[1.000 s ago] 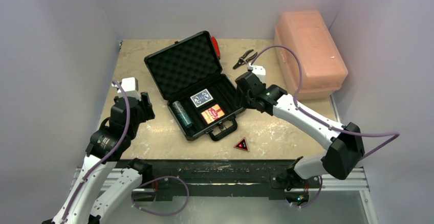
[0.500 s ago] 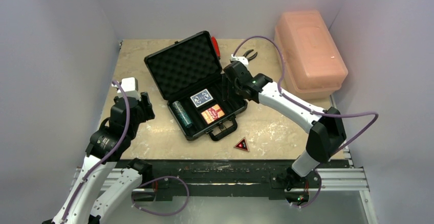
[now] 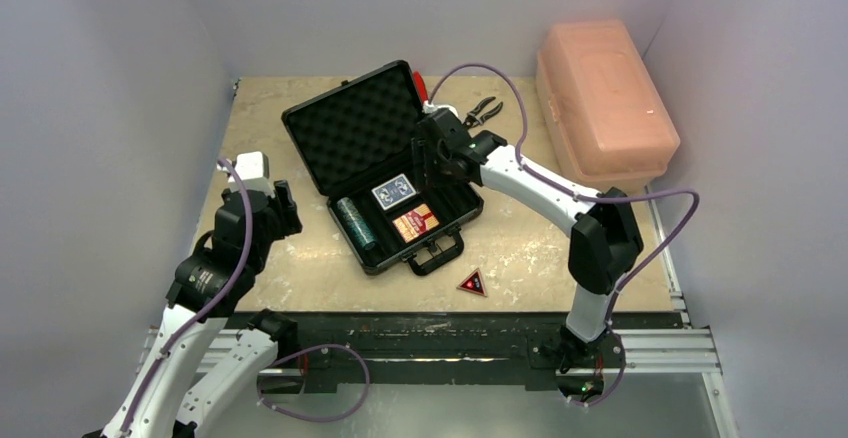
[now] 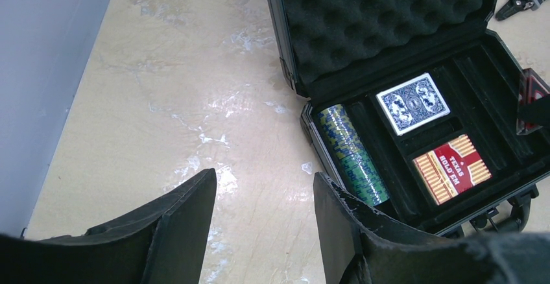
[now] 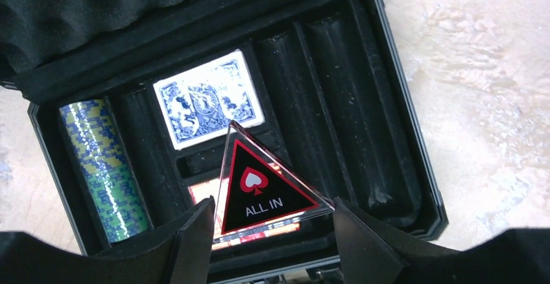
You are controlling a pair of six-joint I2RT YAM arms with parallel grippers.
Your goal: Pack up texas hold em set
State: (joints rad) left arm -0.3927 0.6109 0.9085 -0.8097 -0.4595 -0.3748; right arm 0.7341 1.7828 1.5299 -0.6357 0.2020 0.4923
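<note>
The black briefcase (image 3: 355, 128) lies open on the table, its foam-lined lid tipped back. Inside sit a blue card deck (image 3: 394, 191), an orange-red deck (image 3: 415, 223) and a teal chip roll (image 3: 354, 221). My right gripper (image 5: 272, 206) hangs over the case's tray, shut on a red-black "ALL IN" triangle (image 5: 266, 190) held by its two lower corners above the decks. A second triangle (image 3: 472, 283) lies on the table in front of the case handle. My left gripper (image 4: 263, 180) stands open and empty over bare table to the left of the case.
A large pink plastic box (image 3: 605, 98) stands at the back right. Pliers (image 3: 482, 111) and a red-handled tool (image 3: 421, 86) lie behind the case. Grey walls close in the table's left, back and right sides.
My right arm has swung left from the case's right side to above its tray, carrying the triangle. The left arm has stayed still.
</note>
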